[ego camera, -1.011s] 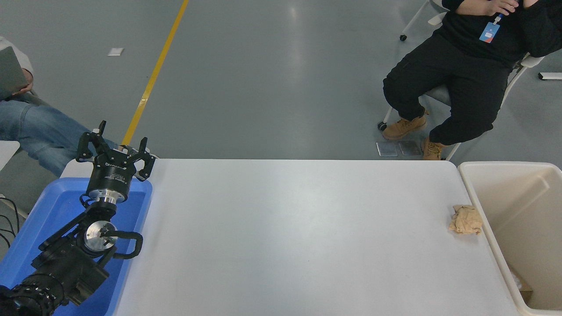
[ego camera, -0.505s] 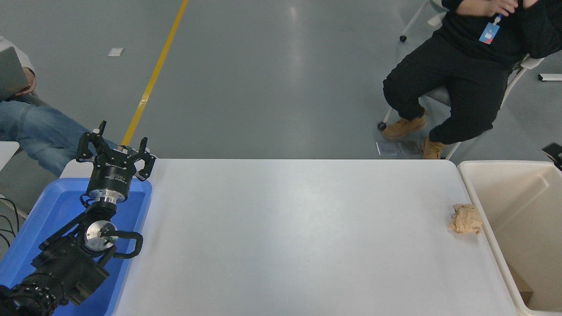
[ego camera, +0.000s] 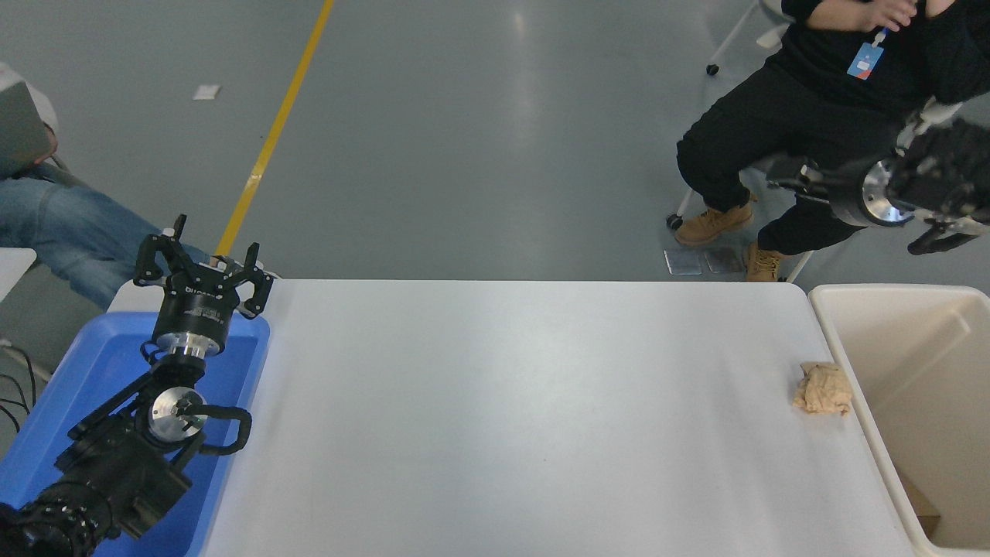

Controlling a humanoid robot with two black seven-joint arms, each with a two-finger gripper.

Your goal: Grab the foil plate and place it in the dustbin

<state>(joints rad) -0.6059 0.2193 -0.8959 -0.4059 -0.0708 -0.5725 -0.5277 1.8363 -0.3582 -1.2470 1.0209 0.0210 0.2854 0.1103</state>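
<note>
No foil plate shows anywhere in the head view. The dustbin [ego camera: 865, 288], a cream plastic bin with deep walls, stands off the table's right end. My right arm reaches in from the right edge, high above the bin's far side. Its gripper [ego camera: 785, 178] points left and is dark against a seated person's black trousers, so its state is unclear. My left gripper [ego camera: 203, 259] is parked at the lower left above a blue tub, open, holding nothing.
A crumpled tan paper wad [ego camera: 822, 389] lies on the white table [ego camera: 503, 402] beside the bin. The blue tub [ego camera: 85, 371] sits under the left arm. One person [ego camera: 804, 116] sits at the far right, another [ego camera: 54, 209] at the far left.
My right arm has come into view from the right edge and swung up and left above the bin. The left arm and the paper wad have not moved.
</note>
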